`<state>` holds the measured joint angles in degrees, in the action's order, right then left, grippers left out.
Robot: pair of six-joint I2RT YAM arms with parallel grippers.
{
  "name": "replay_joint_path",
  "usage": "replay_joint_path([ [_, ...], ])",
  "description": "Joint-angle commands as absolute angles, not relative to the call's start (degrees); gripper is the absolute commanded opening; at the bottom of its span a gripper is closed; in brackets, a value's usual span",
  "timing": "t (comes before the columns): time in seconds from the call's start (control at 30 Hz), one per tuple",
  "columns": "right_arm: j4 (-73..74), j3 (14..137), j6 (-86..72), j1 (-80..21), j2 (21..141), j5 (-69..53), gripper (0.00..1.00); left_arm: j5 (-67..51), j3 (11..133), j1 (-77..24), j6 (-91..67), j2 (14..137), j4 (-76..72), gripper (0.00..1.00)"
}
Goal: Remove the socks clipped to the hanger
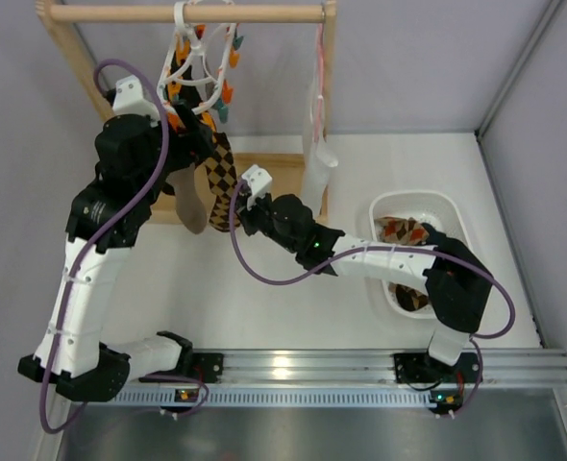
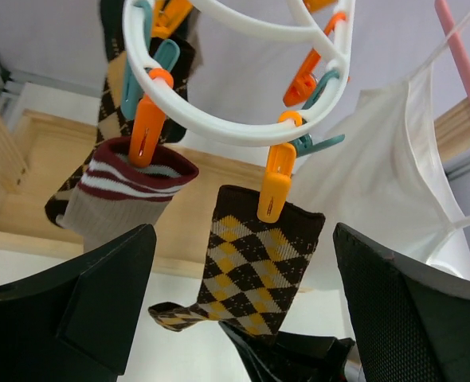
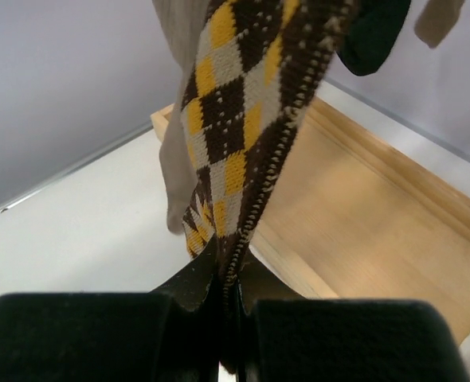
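The white ring hanger hangs from the wooden rail, with orange and teal clips. A brown-and-tan diamond sock hangs from it; in the left wrist view an orange clip holds its cuff. My right gripper is shut on this sock's lower end, jaws pinched together. My left gripper is open just below the ring, its fingers wide on either side of the diamond sock and not touching it. A tan sock with a maroon striped cuff hangs beside it.
A white cloth with a pink strap hangs at the rail's right end. The wooden frame base lies under the socks. A white basin at the right holds diamond socks.
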<state>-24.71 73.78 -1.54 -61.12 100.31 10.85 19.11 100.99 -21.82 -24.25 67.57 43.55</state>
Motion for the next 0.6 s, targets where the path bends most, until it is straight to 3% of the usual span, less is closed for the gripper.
replay_joint_path([
  [0.0, -27.5, 73.3, -1.2, -62.7, 97.4, 11.0, 0.0, 13.9, 104.9, -21.7, -25.9, 68.9, 42.7, 0.96],
  [0.57, -24.5, 80.2, 1.2, -65.4, 103.9, 12.6, 0.0, 18.4, 105.6, -23.9, -24.3, 72.2, 46.0, 0.96],
])
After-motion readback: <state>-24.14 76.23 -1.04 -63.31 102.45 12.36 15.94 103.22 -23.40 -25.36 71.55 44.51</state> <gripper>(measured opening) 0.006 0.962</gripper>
